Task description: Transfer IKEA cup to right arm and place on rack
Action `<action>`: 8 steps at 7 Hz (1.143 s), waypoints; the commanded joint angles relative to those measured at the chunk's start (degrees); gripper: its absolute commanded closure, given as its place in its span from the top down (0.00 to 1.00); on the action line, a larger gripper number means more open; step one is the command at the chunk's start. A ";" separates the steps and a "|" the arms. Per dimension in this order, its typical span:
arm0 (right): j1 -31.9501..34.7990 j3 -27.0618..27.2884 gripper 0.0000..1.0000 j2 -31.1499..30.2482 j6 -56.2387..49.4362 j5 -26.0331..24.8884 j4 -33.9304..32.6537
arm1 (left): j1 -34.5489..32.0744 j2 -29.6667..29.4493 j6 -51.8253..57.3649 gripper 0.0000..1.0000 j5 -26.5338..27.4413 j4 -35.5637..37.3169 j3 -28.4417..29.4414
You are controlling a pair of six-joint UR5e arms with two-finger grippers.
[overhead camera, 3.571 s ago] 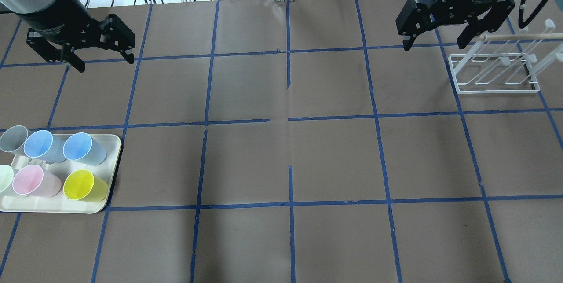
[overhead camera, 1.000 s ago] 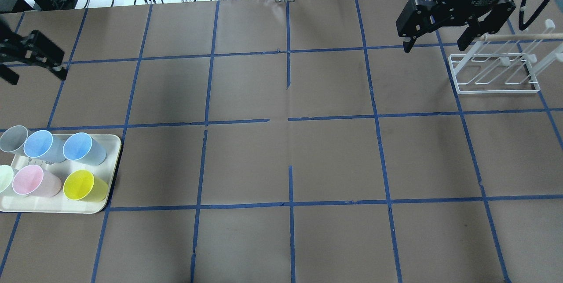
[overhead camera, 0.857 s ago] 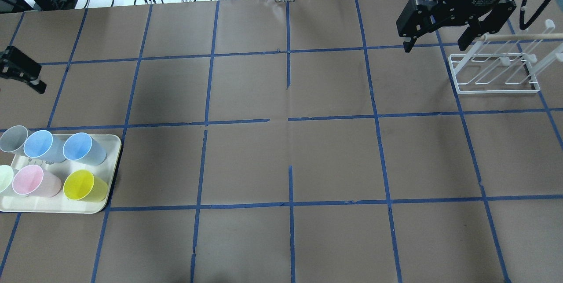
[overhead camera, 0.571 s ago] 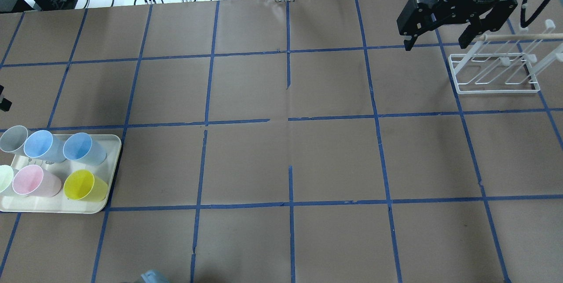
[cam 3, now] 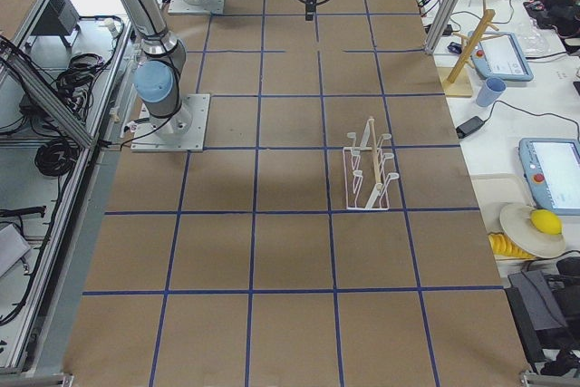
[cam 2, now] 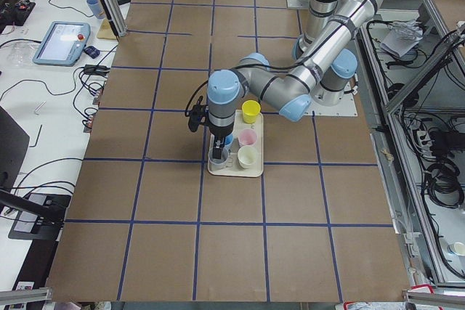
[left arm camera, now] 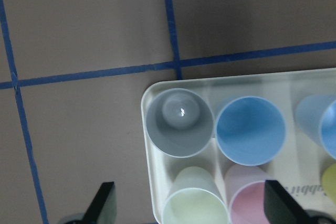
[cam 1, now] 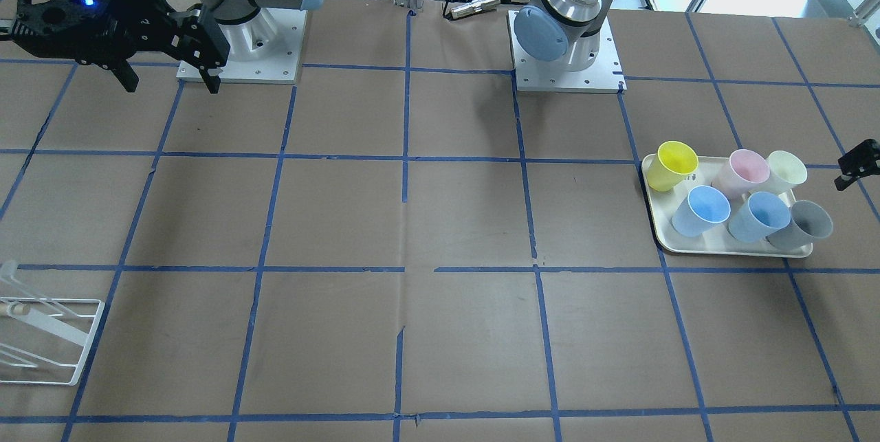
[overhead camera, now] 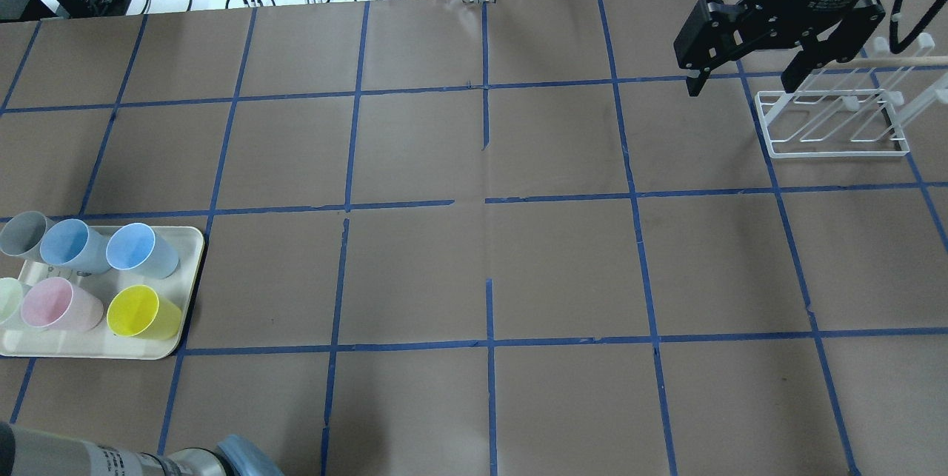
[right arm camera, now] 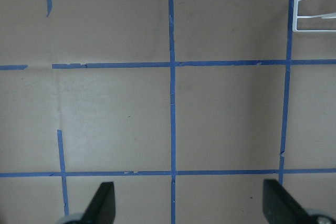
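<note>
The IKEA cup (left arm camera: pixel 179 123) is pale grey and stands upright at a corner of the cream tray (left arm camera: pixel 149 150). It also shows in the overhead view (overhead camera: pixel 21 233) and the front view (cam 1: pixel 806 223). My left gripper (left arm camera: pixel 188 187) is open and empty and hovers above the tray, with the grey cup just ahead of its fingers. One of its fingers (cam 1: pixel 856 166) shows at the front view's right edge. My right gripper (overhead camera: pixel 742 87) is open and empty, in the air next to the white wire rack (overhead camera: pixel 837 124).
The tray (overhead camera: pixel 189 243) also holds two light-blue cups (overhead camera: pixel 70 245), a pink cup (overhead camera: pixel 55 304), a yellow cup (overhead camera: pixel 141 312) and a pale-green cup (left arm camera: pixel 195 203). A section of my left arm (overhead camera: pixel 111 457) crosses the overhead view's bottom left corner. Blue tape lines grid the brown table.
My left gripper has swung out of the overhead view past its left edge, and part of the left arm now shows at the bottom left. My right gripper has shifted slightly right.
</note>
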 commanded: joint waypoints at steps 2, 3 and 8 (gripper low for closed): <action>0.02 -0.29 1.00 -0.10 0.16 0.40 0.08 | 3.18 -7.74 5.28 1.00 -3.22 3.85 1.05; 0.02 -0.29 1.00 -0.01 0.07 0.31 -0.61 | 3.18 -8.02 4.85 1.00 -3.39 3.85 1.05; 0.02 0.85 1.00 0.17 0.51 -0.57 -4.84 | 2.75 -10.04 4.58 1.00 -4.45 3.50 -0.35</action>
